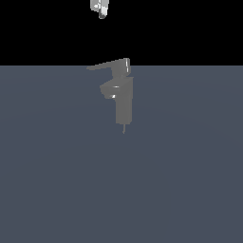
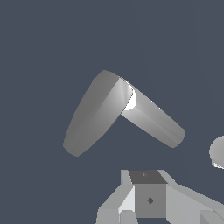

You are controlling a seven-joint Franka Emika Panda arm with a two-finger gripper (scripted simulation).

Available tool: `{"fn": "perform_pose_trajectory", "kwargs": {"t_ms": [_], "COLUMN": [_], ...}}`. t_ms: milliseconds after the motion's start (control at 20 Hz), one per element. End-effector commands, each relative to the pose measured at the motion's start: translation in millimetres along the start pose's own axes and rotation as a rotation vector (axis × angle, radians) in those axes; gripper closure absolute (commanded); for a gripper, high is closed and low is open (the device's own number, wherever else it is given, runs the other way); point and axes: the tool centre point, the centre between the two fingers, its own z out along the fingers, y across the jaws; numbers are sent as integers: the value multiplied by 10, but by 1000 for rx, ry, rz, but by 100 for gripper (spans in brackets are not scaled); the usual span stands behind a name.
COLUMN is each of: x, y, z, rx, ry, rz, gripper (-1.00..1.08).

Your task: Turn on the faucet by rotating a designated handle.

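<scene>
The small grey blocky faucet looks hard and fixed, so push its thin flat grey handle near the tip; the gripper hangs well above the faucet, holding nothing, and I cannot tell how wide it is.

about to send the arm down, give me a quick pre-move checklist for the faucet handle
1. Faucet upright on the surface: ok.
2. Handle free, nothing touching it: ok.
3. Handle in the wrist view: ok.
4. Claw above the faucet, well clear of it: ok.
5. Claw lined up over the handle's thin end rather than the spout stub: cannot tell.
6. Claw open wide enough for the handle: cannot tell.
</scene>
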Motion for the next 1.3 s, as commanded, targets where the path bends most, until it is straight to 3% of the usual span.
{"fn": "perform_pose_trajectory", "kwargs": {"t_ms": [0,750,1250], "x": [36,184,208], "y": [-154,-970,-1269], "z": [104,896,1330], "rx": [-5,-43,-58], "ry": [-2,6,19], "rz": [64,429,587], "gripper": [108,108,108]}}
